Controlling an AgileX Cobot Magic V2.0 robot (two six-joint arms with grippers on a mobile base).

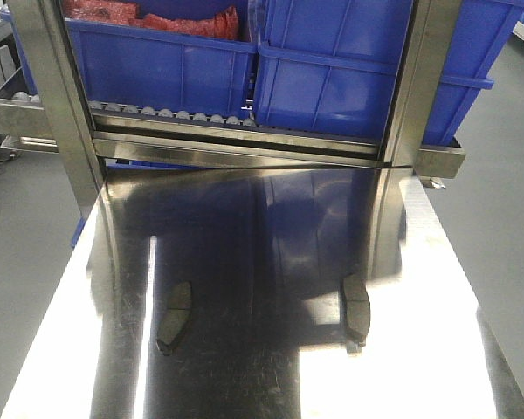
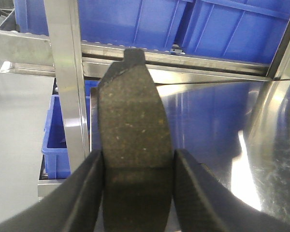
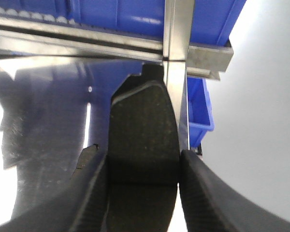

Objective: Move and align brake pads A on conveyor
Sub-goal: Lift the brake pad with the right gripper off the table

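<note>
The left gripper (image 2: 137,162) clamps a left-held pad (image 2: 133,116) by its lower end, lifted at the left edge of the steel table (image 1: 262,253), with grey floor (image 2: 19,121) open beyond that edge and a rack post (image 2: 67,72) just left of the pad. On the table, the left table pad (image 1: 175,319) lies flat, well inside the left edge. A broad stretch of bare steel separates it from the right table pad (image 1: 356,310), which also lies clear of the table's right edge. Both rest lengthwise, pointing toward the table's far edge, where the rack's crossbar (image 1: 244,144) and blue bins (image 1: 332,70) close off the room. The right gripper (image 3: 142,162) pinches a right-held pad (image 3: 142,121) the same way, raised at the table's right edge beside the other post (image 3: 176,29), with open floor to its right.
</note>
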